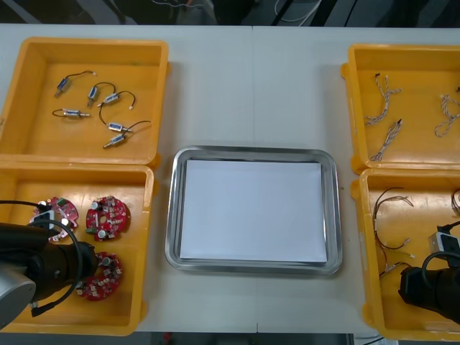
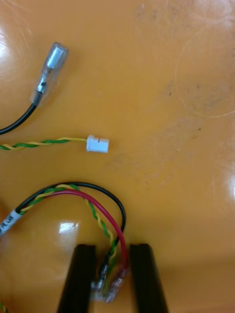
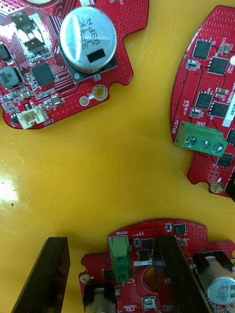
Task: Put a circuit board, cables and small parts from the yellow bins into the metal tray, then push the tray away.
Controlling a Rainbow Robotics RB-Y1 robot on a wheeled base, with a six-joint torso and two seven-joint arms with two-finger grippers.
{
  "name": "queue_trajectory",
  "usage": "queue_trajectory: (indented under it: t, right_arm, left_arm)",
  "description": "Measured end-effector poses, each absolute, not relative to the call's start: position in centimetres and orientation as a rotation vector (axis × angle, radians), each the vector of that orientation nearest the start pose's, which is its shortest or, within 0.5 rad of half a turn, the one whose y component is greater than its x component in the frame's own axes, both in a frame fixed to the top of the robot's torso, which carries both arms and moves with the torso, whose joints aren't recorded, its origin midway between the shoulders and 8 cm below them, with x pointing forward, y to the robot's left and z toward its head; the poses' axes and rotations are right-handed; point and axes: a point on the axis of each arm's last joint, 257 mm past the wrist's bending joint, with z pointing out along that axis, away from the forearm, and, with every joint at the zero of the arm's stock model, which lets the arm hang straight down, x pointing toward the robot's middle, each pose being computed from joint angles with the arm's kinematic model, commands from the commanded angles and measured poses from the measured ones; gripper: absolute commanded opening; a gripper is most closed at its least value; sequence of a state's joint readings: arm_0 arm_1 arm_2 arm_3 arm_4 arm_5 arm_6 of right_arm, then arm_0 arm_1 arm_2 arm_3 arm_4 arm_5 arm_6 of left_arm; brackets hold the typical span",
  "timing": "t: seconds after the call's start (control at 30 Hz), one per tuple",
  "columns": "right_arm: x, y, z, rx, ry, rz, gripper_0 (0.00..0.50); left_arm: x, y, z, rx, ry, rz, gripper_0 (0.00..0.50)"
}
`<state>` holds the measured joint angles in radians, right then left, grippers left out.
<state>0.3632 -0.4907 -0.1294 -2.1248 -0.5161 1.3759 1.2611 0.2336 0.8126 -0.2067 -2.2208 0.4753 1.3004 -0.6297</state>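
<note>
Red circuit board (image 3: 188, 230), seemingly part-hidden beneath left tool (image 3: 110, 242)

This looked like an electronics workshop or lab bench. A light table (image 1: 251, 86) held yellow bins (image 1: 147, 79) of sorted stock: round red circuit boards (image 3: 49, 78) lay beneath and just ahead of the left gripper (image 3: 110, 243), and cables (image 2: 63, 190) with crimped ends sat between the fingers of the right gripper (image 2: 111, 247). A metal tray (image 1: 251, 152) stood between the two grippers' bins.
</note>
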Motion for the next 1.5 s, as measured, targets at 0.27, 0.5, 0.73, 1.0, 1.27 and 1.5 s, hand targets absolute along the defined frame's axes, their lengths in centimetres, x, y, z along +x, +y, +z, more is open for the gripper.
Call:
queue_trajectory:
  t: [0.27, 0.5, 0.73, 1.0, 1.27, 1.5]
  right_arm:
    - [28.9, -35.9, -36.6, 0.371, 2.713, 0.067, 0.0]
    - [28.9, -35.9, -36.6, 0.372, 2.716, 0.065, 0.0]
    - [28.9, -36.3, -35.9, 0.376, 2.744, 0.048, 0.0]
    - [29.3, -36.8, -32.7, 0.364, 2.742, 0.011, 0.0]
    - [30.2, -37.6, -29.0, 0.33, 2.693, -0.027, 0.0]
    - [30.5, -39.6, -27.7, 0.299, 2.682, -0.097, 0.0]
  left_arm:
    - [31.9, 31.4, -33.9, -0.549, 2.633, -0.099, 0.0]
    - [31.9, 31.3, -33.9, -0.549, 2.633, -0.1, 0.0]
    - [31.9, 31.3, -33.9, -0.55, 2.633, -0.101, 0.0]
    - [31.9, 31.3, -33.9, -0.55, 2.633, -0.102, 0.0]
    - [30.9, 31.0, -33.5, -0.61, 2.705, -0.138, 0.0]
    - [31.7, 31.6, -31.1, -0.631, 2.73, -0.142, 0.0]
